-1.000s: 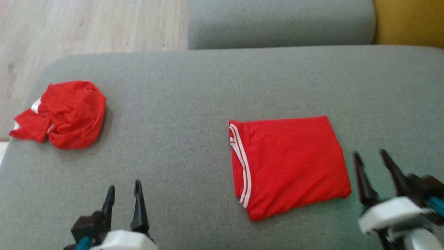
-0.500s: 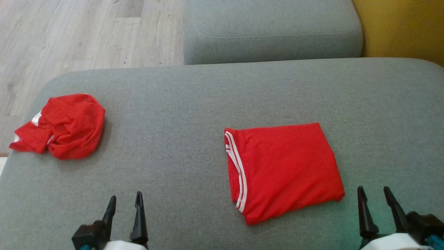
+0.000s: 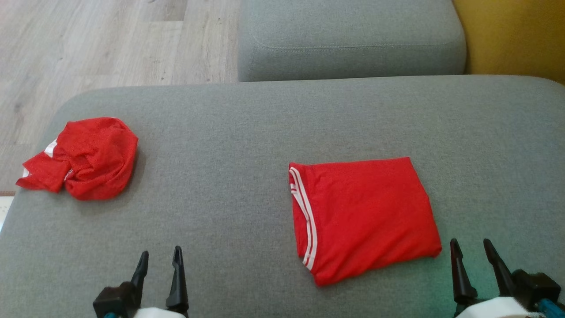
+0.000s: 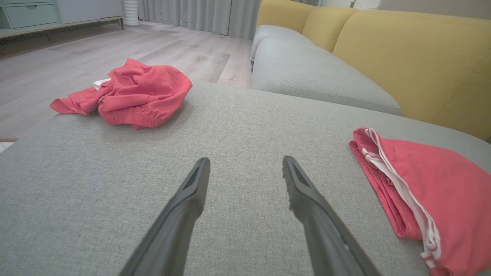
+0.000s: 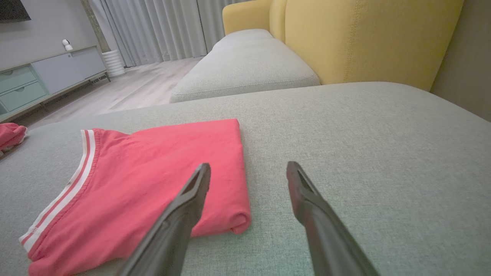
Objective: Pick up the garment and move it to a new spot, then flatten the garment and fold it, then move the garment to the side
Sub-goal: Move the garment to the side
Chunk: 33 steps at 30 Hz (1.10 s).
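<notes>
Garments in red lie well apart on the grey sofa seat [image 3: 247, 132]. A folded red garment [image 3: 366, 216] sits flat and squared, with white stripes [image 3: 304, 212] down its left edge, at about 10 o'clock from the right end effector [image 3: 470, 243]. A crumpled red garment [image 3: 88, 157] is heaped close to the seat's left edge, at about 10 o'clock from the left end effector [image 3: 161, 251]. Both end effectors hover well above bare upholstery with their fingers spread and nothing between them. The folded piece looks finished, so the step in hand is probably a fresh pick-up of the crumpled heap. The left arm is the natural one for it, being on that side. To do it well, it should reach toward 10 o'clock and come down on the high rounded bulge of the heap, not on the thin flap trailing toward the wood floor [image 3: 88, 44]. It should close on a thick fold, so that more than one layer is caught. The lift should go straight up before carrying toward the open middle of the seat. A sideways drag could tip the cloth over the nearby edge. The drop spot should stay apart from the folded piece, leaving room for flattening.
</notes>
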Tool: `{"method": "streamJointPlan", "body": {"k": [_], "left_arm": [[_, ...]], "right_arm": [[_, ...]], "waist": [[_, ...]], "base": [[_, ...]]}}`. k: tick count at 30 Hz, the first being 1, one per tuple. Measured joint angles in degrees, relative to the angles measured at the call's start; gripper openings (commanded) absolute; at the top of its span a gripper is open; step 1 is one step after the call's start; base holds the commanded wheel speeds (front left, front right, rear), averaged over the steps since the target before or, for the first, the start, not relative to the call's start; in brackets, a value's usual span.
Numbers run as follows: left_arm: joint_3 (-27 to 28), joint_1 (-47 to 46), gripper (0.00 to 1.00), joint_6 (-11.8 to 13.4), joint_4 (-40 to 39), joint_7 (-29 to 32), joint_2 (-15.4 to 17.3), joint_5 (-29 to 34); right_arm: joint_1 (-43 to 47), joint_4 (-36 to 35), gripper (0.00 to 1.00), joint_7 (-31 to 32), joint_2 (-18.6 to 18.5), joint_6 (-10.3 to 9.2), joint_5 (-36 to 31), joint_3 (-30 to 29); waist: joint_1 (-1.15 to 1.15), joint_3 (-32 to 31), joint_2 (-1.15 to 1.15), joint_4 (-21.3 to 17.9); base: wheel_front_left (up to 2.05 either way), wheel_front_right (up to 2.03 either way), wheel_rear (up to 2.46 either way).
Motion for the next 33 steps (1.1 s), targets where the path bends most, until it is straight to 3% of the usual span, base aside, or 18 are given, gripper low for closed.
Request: {"method": "streamJointPlan", "body": {"k": [12,15,20,26,29,33], "left_arm": [[-0.29,0.06,1.00,0.56,-0.01,0.00,0.00,-0.10],[-0.32,0.06,1.00,0.77,-0.03,0.01,0.00,-0.10],[-0.55,0.05,1.00,1.01,-0.09,0.00,0.00,-0.10],[-1.91,-0.36,1.00,1.01,-0.18,0.01,0.02,-0.10],[-3.09,-1.93,1.00,0.98,-0.09,0.01,-0.01,-0.10],[-4.05,-4.56,1.00,0.98,0.16,0.00,0.00,-0.38]], "right_arm": [[-0.69,0.49,1.00,0.08,-0.52,0.00,-0.16,0.41],[-1.39,-0.16,1.00,2.45,-1.38,0.00,0.74,1.75],[-8.16,-1.65,1.00,14.58,-4.49,0.00,9.45,5.46],[-18.14,3.30,1.00,35.00,-6.48,0.00,18.01,3.48],[-22.56,8.87,1.00,40.53,-6.45,0.00,17.19,1.45],[-26.38,14.99,1.00,42.92,-6.30,0.00,14.79,0.40]], "waist": [[0.00,0.03,0.00,0.65],[0.00,0.16,0.00,0.70],[0.00,0.92,0.00,0.73],[0.00,3.39,0.00,1.44],[0.00,5.23,0.00,2.18],[0.00,7.09,0.00,4.12]], "base": [[0.00,0.00,0.00],[0.00,0.00,0.00],[0.00,0.00,0.00],[0.00,0.00,0.00],[0.00,0.00,0.00],[0.00,0.00,0.00]]}}
